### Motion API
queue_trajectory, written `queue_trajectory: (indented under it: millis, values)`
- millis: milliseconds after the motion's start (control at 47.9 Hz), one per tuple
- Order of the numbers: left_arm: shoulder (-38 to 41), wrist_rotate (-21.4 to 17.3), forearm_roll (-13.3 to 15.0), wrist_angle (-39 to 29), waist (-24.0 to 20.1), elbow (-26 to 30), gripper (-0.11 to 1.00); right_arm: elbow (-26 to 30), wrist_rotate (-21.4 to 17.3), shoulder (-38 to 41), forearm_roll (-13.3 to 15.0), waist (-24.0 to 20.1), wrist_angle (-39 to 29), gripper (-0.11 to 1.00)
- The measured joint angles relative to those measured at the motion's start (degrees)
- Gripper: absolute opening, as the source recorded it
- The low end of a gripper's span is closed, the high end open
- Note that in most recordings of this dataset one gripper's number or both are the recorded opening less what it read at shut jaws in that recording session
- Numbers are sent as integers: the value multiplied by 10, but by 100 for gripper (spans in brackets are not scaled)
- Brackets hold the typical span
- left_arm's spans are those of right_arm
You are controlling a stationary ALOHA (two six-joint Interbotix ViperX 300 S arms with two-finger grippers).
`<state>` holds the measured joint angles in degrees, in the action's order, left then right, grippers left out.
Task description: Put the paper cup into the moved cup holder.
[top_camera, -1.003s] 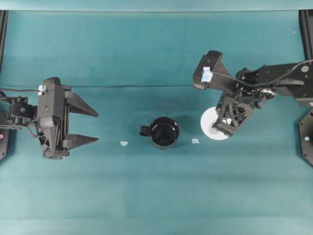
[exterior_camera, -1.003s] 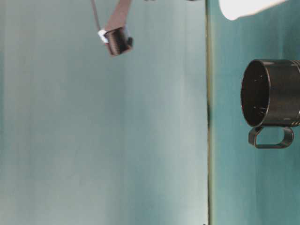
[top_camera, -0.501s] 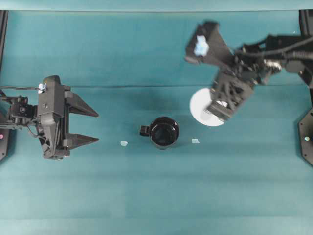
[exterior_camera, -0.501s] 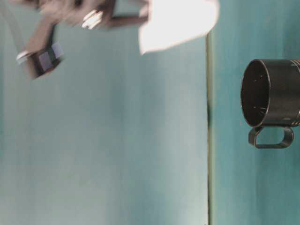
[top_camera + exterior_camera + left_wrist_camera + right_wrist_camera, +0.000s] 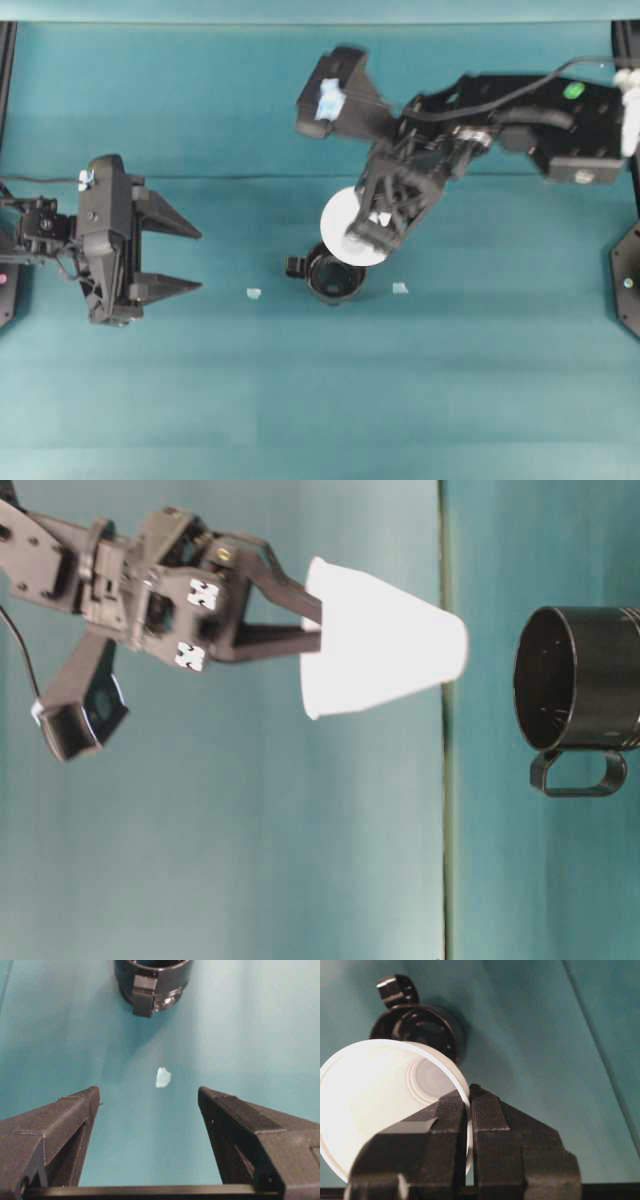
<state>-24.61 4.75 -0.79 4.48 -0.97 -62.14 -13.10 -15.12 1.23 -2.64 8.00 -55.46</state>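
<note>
The white paper cup (image 5: 343, 222) hangs in the air, pinched by its rim wall in my right gripper (image 5: 368, 236), which is shut on it. From overhead the cup overlaps the upper right rim of the black cup holder (image 5: 335, 280). In the table-level view the cup (image 5: 385, 640) is clear of the holder (image 5: 580, 680), its base pointing towards the table and off to one side of the holder's mouth. The right wrist view shows one finger inside the cup (image 5: 375, 1095) and one outside, with the holder (image 5: 415, 1022) beyond. My left gripper (image 5: 198, 258) stands open at the left, its handle-side view of the holder (image 5: 152, 980) unblocked.
Two small pale scraps lie on the teal cloth, one scrap (image 5: 253, 293) left of the holder and another scrap (image 5: 400, 288) right of it. The left one, a scrap (image 5: 162, 1076), lies ahead of my left gripper (image 5: 148, 1095). Black frame posts (image 5: 6, 60) stand at the table's far corners.
My right arm has lifted the paper cup and carried it left, from the right of the table to just over the holder's edge. The left arm has not moved.
</note>
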Motion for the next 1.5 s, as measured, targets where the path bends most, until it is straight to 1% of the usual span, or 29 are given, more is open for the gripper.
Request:
queue_trajectory:
  millis: [146, 460, 710, 1107, 1504]
  values:
    - [0, 0, -1, 0, 0, 0, 81, -5, 0, 10, 0, -11, 29, 3]
    - [0, 0, 0, 0, 0, 1, 81, -59, 0, 31, 0, -20, 105, 3]
    - [0, 0, -1, 0, 0, 0, 81, -71, 0, 38, -1, -21, 145, 3]
    - [2, 0, -1, 0, 0, 0, 81, -71, 0, 66, -1, -22, 152, 3]
    - [3, 0, -1, 0, 0, 0, 81, -71, 0, 70, -1, -23, 158, 2]
